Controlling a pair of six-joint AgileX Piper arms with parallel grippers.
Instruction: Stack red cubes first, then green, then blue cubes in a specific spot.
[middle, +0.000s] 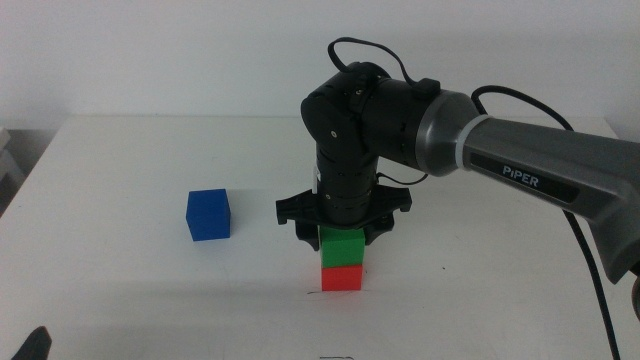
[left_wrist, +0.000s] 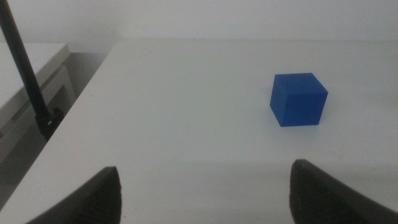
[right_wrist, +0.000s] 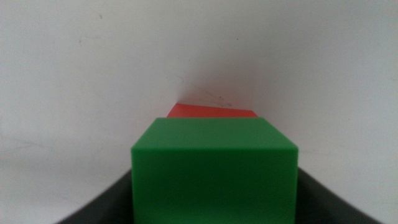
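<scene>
- I saw the right gripper clamped on the green cube, which sat squarely atop the red cube.
- The blue cube stood well apart on the left, bare table around it.
- My left gripper waited spread wide at the near left edge.

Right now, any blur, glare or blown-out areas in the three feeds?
Middle view: sharp, even light, soft shadow beside the blue cube. Left wrist view: slightly soft, left gripper jaws blurred. Right wrist view: green cube fills the lower middle of the frame, grey table not washed out.
</scene>
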